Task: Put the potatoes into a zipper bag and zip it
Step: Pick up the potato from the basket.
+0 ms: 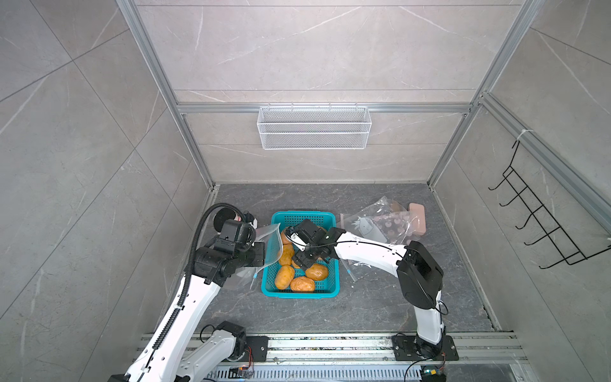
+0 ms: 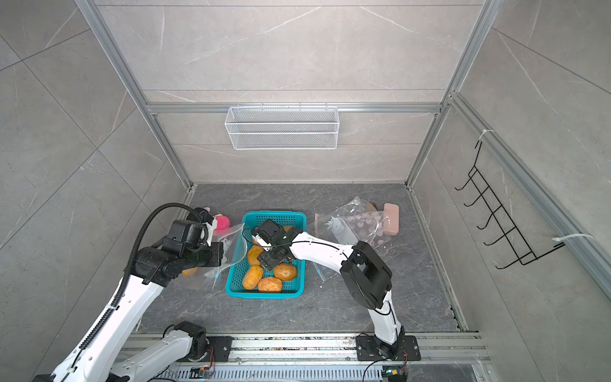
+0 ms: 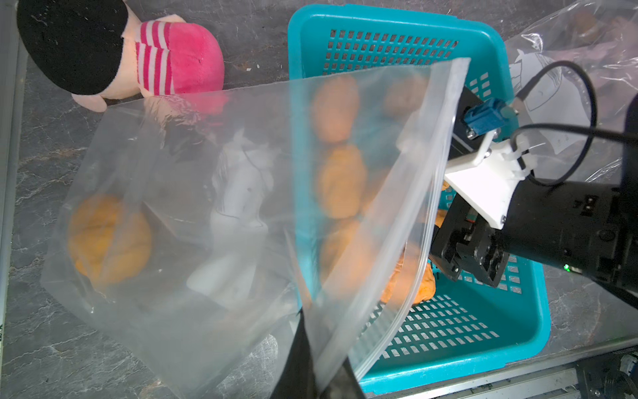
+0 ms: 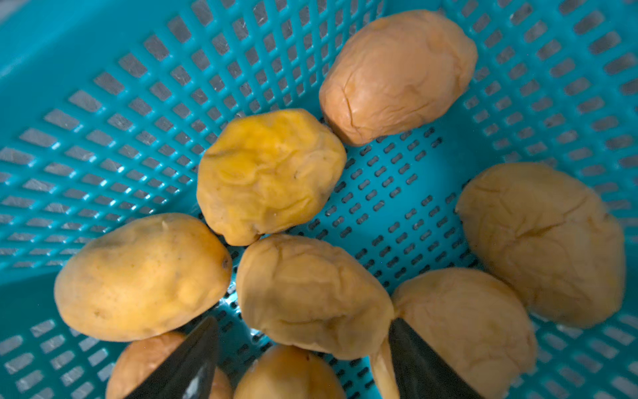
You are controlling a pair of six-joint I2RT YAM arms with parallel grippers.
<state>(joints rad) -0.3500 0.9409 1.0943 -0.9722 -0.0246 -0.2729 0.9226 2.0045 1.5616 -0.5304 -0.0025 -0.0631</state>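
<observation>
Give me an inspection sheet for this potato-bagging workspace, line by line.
Surface: dark marbled table.
Job's things: potatoes in the teal basket; one potato already in the zipper bag.
Clutter: pink doll, second bag, pink box.
Grippers: left tool shut on the zipper bag's edge; right tool open over the basket potatoes.
Cables: black conduit on left arm; thin cable looping at right wrist.
Surroundings: mesh shelf on back wall, hook rack on side wall.

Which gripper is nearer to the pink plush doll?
Left. The left gripper, shut on the zipper bag, sits close beside the doll; the right gripper is farther off, down in the teal basket, jaws open over the potatoes.
</observation>
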